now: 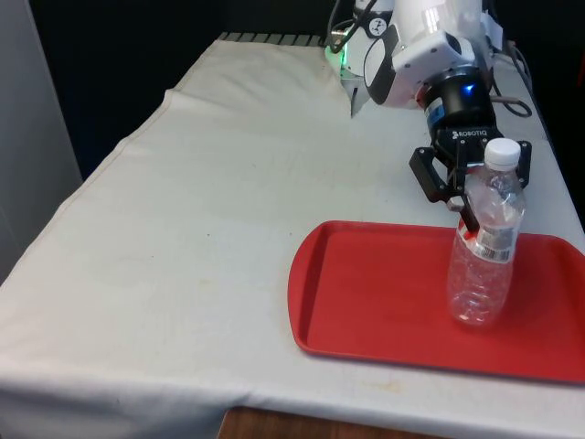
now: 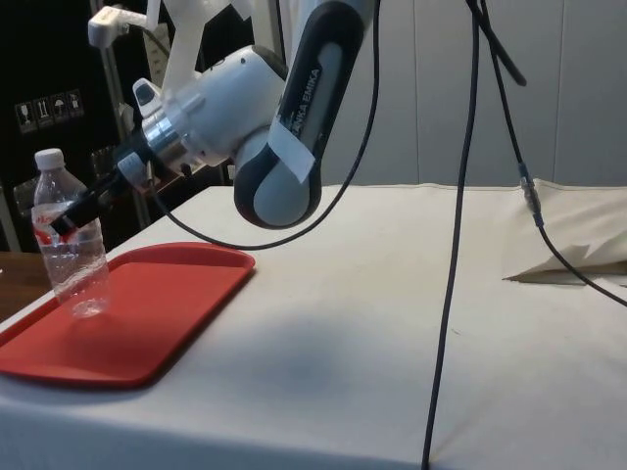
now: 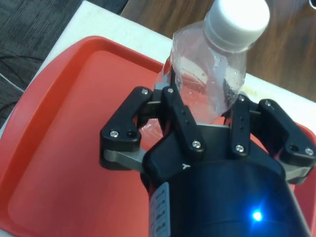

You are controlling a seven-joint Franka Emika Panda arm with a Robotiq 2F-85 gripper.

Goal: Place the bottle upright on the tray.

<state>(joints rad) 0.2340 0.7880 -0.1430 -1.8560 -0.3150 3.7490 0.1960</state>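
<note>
Front view, left to right: bare white cloth (image 1: 183, 238) fills the left and centre of the frame. Red tray (image 1: 366, 293) sits lower right, near the table's front edge. Clear plastic bottle (image 1: 486, 247) with white cap (image 1: 502, 153) stands upright on the tray, right of the tray's middle. Black gripper (image 1: 468, 218) comes down from the upper right, the white arm (image 1: 420, 46) behind it, jaws pinching the bottle around its upper body, just below the neck.

Side view: bottle (image 2: 71, 250) is at far left, upright on the tray (image 2: 147, 313), base resting on the red surface. Gripper (image 2: 61, 223) reaches it from the right, arm (image 2: 265, 108) at upper centre.

Wrist view: fingers (image 3: 180, 116) close on either side of the bottle (image 3: 207, 74), tray (image 3: 64, 128) underneath.
</note>
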